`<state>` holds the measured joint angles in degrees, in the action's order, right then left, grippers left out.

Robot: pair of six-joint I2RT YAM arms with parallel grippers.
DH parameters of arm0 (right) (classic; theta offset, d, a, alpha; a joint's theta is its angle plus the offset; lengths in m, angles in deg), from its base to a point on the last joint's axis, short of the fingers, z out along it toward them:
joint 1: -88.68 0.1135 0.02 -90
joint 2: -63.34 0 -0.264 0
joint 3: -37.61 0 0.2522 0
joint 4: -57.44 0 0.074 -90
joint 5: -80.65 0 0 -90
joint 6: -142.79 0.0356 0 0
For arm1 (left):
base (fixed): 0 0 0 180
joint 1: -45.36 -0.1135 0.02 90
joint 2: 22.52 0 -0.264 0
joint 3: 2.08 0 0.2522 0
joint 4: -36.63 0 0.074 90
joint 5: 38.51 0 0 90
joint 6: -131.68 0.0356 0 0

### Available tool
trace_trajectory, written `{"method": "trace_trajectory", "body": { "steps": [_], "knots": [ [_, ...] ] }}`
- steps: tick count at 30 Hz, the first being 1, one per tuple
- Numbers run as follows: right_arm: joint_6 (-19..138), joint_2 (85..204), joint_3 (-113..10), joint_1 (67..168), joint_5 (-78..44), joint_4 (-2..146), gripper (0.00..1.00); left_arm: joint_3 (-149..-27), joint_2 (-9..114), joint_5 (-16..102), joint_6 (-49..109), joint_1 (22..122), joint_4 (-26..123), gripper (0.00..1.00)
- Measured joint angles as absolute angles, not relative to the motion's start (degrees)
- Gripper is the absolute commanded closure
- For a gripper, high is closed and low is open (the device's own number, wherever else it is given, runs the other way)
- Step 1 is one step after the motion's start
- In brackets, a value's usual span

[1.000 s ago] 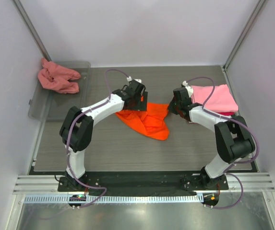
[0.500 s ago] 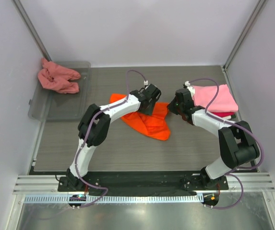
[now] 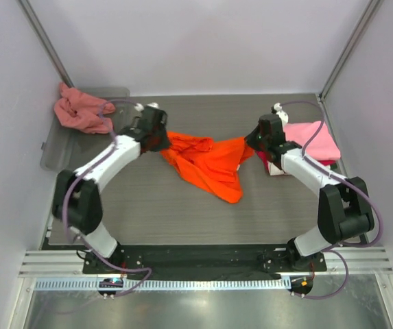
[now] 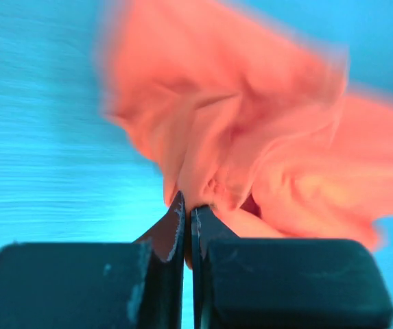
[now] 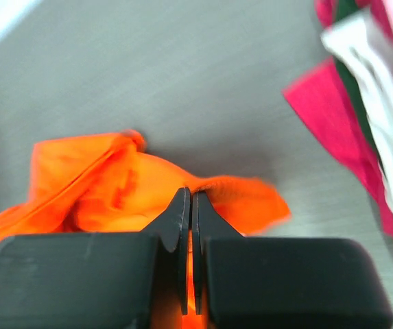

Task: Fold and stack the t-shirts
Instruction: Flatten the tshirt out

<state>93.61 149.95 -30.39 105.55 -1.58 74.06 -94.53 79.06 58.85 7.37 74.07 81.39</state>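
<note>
Orange t-shirt [image 3: 206,166] is stretched wide between both arms, which bend outward over the desk [image 3: 182,212]. Left claw [image 3: 162,145] and right claw [image 3: 252,143] each pinch one edge tight.

My left wrist view blurs the orange t-shirt [image 4: 251,157]; the crimson t-shirt [image 5: 333,116] runs off my right wrist view's edge.

The left hand [image 4: 188,223] pinches a bunched fold of the orange t-shirt [image 4: 251,137].
</note>
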Motion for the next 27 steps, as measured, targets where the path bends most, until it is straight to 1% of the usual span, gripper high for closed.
{"method": "trace_trajectory", "body": {
  "steps": [2,4,8,11,20,23,27],
  "knots": [
    [93.46,149.95,-34.23,105.39,-1.56,75.85,0.99,-90.29,70.27,58.17,4.44,69.26,78.55,1.0],
    [93.24,149.64,-38.19,105.33,-1.53,76.94,0.99,-87.67,61.97,58.32,2.13,67.05,76.13,1.0],
    [92.19,147.0,-43.48,105.33,-1.62,79.15,0.99,-85.68,50.89,58.28,-0.1,68.64,74.4,1.0],
    [90.84,141.92,-46.49,105.33,-2.28,80.98,0.99,-85.83,44.7,58.85,-0.26,69.45,75.49,1.0],
    [86.99,128.18,-48.92,105.33,-4.62,87.56,0.99,-95.85,31.76,68.29,1.43,69.32,89.24,1.0],
    [85.77,123.04,-49.07,105.33,-4.68,90.93,0.99,-95.5,25.53,70.17,1.3,69.32,92.58,1.0],
    [85.0,118.71,-51.56,105.33,-4.81,94.56,0.99,-91.58,16.51,72.68,0.03,69.32,97.46,1.0]
  ]
}}
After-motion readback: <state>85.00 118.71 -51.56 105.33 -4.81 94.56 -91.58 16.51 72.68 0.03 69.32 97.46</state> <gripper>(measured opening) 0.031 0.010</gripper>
